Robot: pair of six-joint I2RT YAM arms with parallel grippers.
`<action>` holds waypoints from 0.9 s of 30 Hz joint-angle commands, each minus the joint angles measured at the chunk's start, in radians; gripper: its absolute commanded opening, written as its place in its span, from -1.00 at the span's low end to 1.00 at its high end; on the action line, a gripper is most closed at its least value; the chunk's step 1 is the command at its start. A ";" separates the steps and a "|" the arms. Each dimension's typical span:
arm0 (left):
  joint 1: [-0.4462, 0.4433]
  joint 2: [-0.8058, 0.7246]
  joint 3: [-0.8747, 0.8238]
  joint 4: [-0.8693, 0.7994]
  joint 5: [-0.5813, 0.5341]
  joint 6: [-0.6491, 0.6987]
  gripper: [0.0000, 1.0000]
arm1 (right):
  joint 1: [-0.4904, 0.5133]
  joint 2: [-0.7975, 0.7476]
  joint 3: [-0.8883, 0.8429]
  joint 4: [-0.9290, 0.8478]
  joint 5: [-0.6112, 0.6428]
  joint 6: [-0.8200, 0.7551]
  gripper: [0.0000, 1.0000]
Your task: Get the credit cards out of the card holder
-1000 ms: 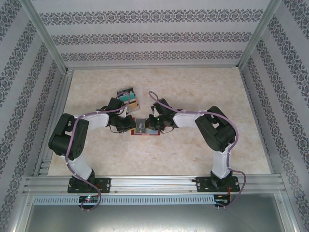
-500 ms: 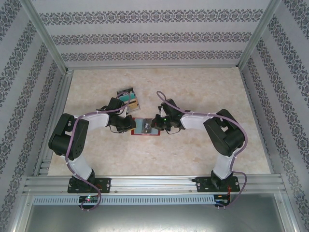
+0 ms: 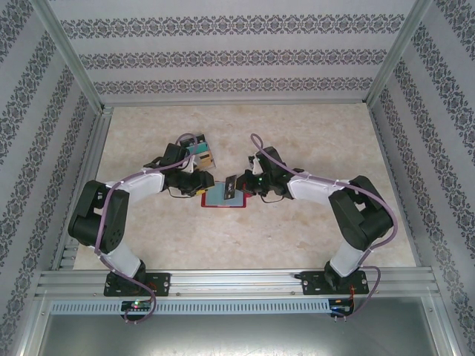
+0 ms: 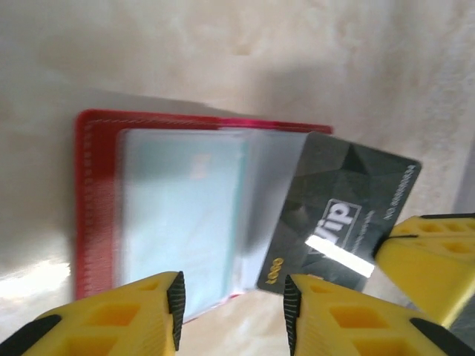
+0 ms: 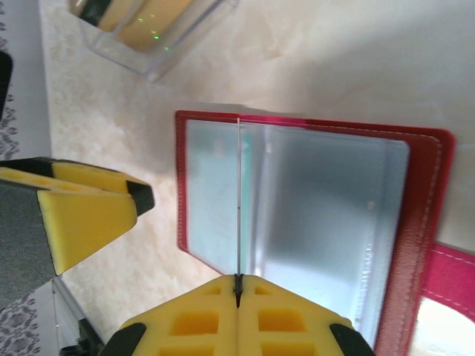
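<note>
The card holder [image 3: 223, 199] lay open on the table [image 3: 319, 141] between the arms. A dark card [image 4: 338, 215] was pinched edge-on in the right gripper [image 5: 237, 285], apparently drawn free of its sleeve. A teal card [image 4: 185, 215] was judged yet to be removed. The left gripper [image 4: 234, 304] was held apart and empty, low over the holder's left edge, with both arms reaching inward.

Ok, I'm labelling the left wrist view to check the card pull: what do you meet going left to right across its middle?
Red left edge of the card holder → teal card inside it → black card → right gripper, shut on the black card's right end.
</note>
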 commanded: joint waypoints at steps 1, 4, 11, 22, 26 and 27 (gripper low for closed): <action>0.014 -0.030 -0.018 0.147 0.086 -0.115 -0.14 | -0.010 -0.036 -0.007 0.045 -0.048 -0.010 -1.00; 0.022 -0.026 -0.044 0.249 0.131 -0.185 -0.14 | -0.010 -0.044 -0.004 0.063 -0.069 -0.002 -1.00; 0.035 -0.021 -0.083 0.367 0.170 -0.262 -0.16 | -0.024 -0.074 -0.026 0.156 -0.120 0.051 -1.00; 0.038 -0.005 -0.114 0.505 0.234 -0.336 -0.24 | -0.032 -0.050 -0.031 0.261 -0.176 0.109 -1.00; 0.037 -0.007 -0.114 0.512 0.247 -0.340 -0.31 | -0.029 -0.033 -0.035 0.285 -0.182 0.123 -1.00; 0.037 -0.007 -0.113 0.515 0.249 -0.341 -0.33 | -0.029 -0.030 -0.035 0.288 -0.185 0.124 -1.00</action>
